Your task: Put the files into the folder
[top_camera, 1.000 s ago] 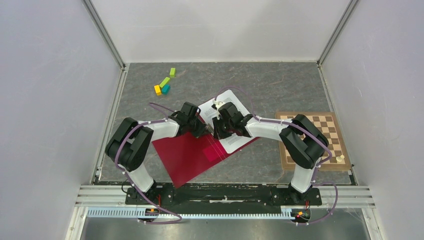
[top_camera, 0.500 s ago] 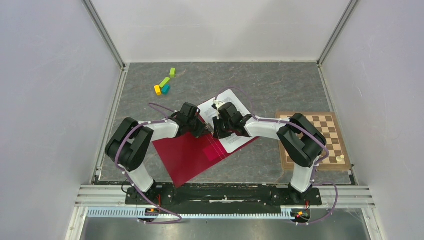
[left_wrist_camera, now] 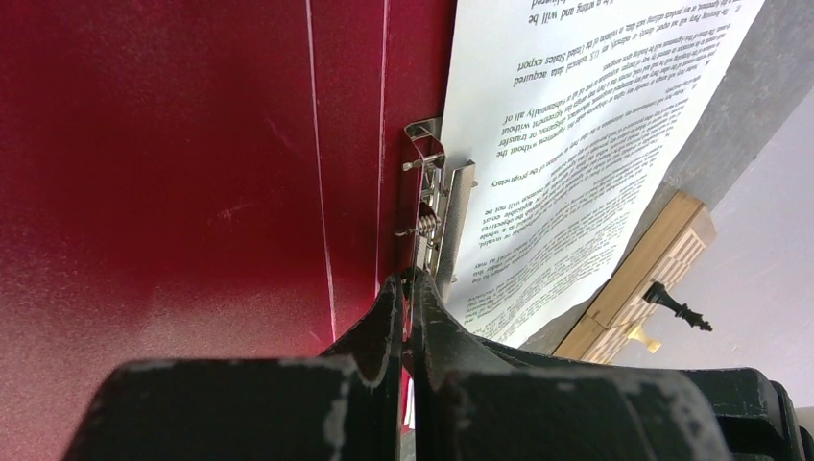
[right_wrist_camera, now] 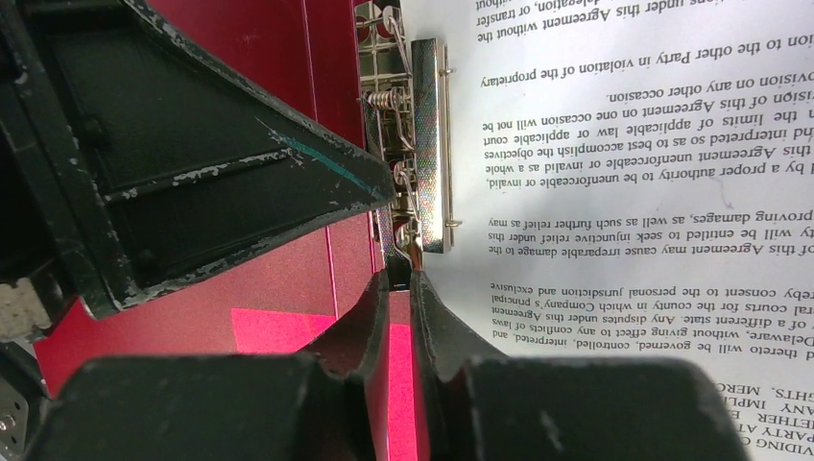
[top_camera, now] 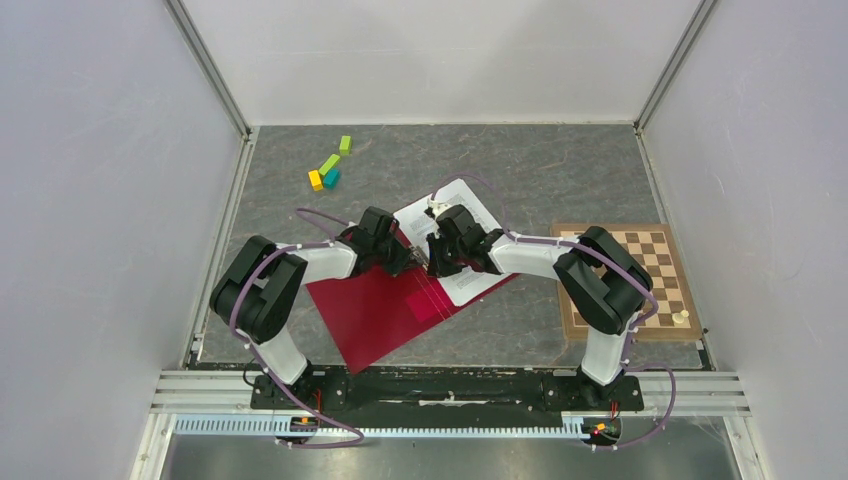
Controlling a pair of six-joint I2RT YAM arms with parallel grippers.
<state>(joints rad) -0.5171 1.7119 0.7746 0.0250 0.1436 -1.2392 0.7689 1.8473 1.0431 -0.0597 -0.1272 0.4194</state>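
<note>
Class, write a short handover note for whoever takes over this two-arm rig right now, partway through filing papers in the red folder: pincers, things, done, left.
Left pincer: shut, tips against the silver metal spring clip.
Right pincer: closed narrowly on one end of that clip.
Things: the large red plastic folder lies open on the grey table. The white printed paper sheets lie on its inner right half, the clip's bar over their edge.
Done: sheets placed inside.
Left: check the clip really holds them (cannot tell here), let go, close the cover.
</note>
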